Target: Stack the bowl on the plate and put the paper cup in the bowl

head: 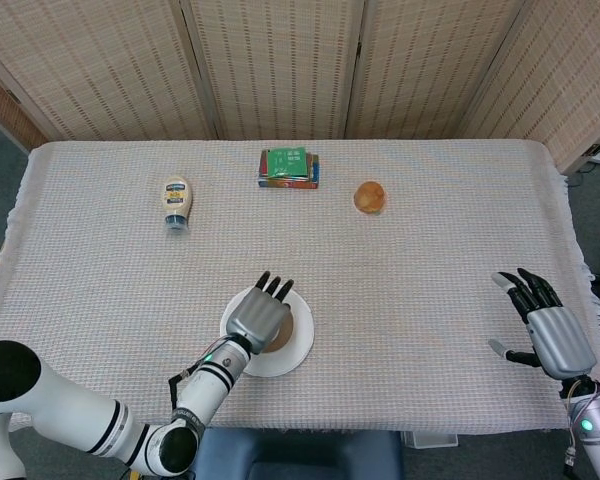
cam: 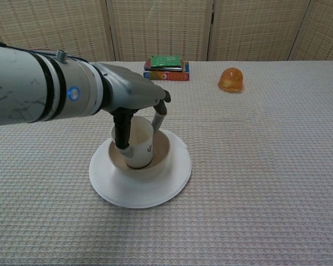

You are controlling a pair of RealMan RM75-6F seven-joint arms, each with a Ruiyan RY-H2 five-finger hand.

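Paper cup (cam: 139, 145) standing upright inside the bowl (cam: 161, 149), lower-left centre of frame, bowl already seated on the plate (cam: 172, 180). Pinched at the rim by the left hand (cam: 134, 98). Probably light, thin-walled, easily crushed; best held gently near the rim. Right hand (head: 552, 335) lower right, fingers spread, holding nothing.

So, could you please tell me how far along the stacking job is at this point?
Done: the bowl sits on the plate. In hand: the left hand grips the paper cup, which stands upright inside the bowl; whether it rests on the bottom I cannot tell. Left: let go of the cup and draw the arm away. The right hand hangs open by the table's right edge, holding nothing.
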